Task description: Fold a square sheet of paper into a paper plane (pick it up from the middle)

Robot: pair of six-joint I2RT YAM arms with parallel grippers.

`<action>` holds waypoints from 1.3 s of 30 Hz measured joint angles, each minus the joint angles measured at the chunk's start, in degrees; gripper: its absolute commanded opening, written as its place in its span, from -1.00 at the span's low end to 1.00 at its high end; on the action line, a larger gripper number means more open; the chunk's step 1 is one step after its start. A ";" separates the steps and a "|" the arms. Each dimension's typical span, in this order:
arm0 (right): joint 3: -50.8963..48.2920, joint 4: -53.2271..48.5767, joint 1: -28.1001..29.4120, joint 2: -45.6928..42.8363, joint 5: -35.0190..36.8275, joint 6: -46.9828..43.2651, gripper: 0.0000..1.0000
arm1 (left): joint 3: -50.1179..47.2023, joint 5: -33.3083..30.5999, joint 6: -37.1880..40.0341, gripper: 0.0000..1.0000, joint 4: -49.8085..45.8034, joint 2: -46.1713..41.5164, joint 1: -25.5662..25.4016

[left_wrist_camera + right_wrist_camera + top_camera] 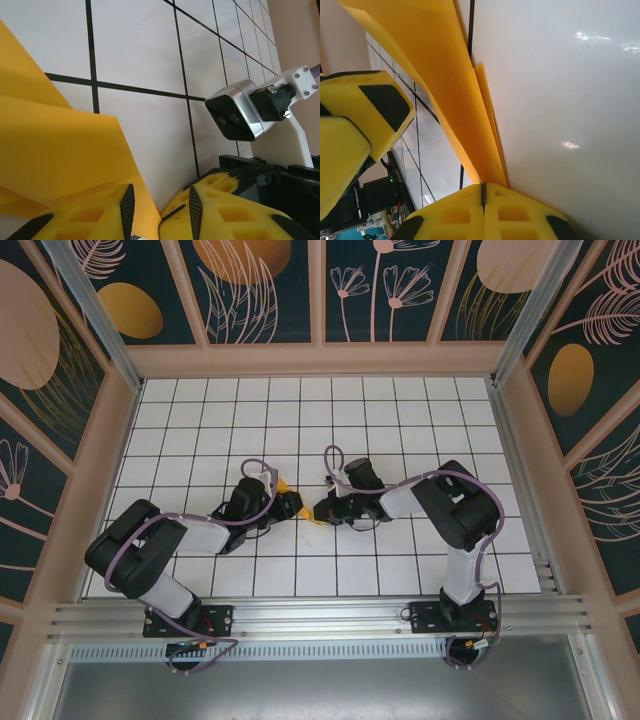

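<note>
Right pincer [482, 194] clamps folded paper [437, 65]; left pincer [160, 202] ajar beside.

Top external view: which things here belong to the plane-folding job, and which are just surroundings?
Job: folded paper sheet, pinched in the right fingers; left fingers, open beside its edge.
Surroundings: gridded table; printed wall panels; aluminium rail.

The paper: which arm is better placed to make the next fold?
Probably the left. The right gripper is shut on the folded paper, anchoring it; the left gripper stands open beside the paper, free to work.
</note>
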 measured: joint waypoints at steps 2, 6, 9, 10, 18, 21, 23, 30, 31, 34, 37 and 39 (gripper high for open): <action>0.00 0.04 -0.02 0.07 -0.07 0.20 -1.00 | 0.00 -0.02 0.00 -0.28 0.37 0.48 0.00; 0.02 0.20 -0.24 0.33 -0.63 0.37 -1.00 | 0.00 -0.24 0.00 -0.30 0.35 1.33 0.00; 0.02 0.28 -0.28 0.39 -0.83 0.37 -1.00 | 0.02 -0.44 0.02 -0.31 0.33 1.88 0.00; 0.02 0.28 -0.31 0.39 -0.85 0.35 -1.00 | 0.02 -0.46 0.02 -0.31 0.31 2.03 0.00; 0.04 0.39 -0.33 0.55 -1.14 0.35 -1.00 | 0.90 -1.49 0.33 -0.32 -0.70 2.99 0.00; 0.04 0.46 -0.39 0.55 -1.27 0.35 -1.00 | 1.22 -1.75 0.44 -0.32 -1.03 3.45 0.00; 0.04 0.48 -0.42 0.61 -1.29 0.35 -1.00 | 1.33 -1.75 0.44 -0.32 -1.14 3.78 0.00; 0.13 0.39 -0.44 0.66 -1.33 0.28 -1.00 | 2.08 -1.84 0.42 -0.34 -2.05 4.52 0.00; 0.20 0.24 -0.44 0.66 -1.33 0.17 -1.00 | 2.29 -1.90 0.42 -0.34 -2.45 4.55 0.00; 0.68 -0.81 -0.44 0.66 -1.31 -0.17 -1.00 | 3.06 -1.97 0.42 -0.34 -3.82 4.68 0.00; 1.86 -3.21 -0.44 0.66 -1.22 -1.77 -0.93 | 3.82 -2.14 0.39 -0.35 -5.25 4.81 0.00; 2.69 -5.07 -0.44 0.63 -1.01 -3.39 -0.88 | 4.37 -2.19 0.39 -0.36 -6.38 4.85 0.00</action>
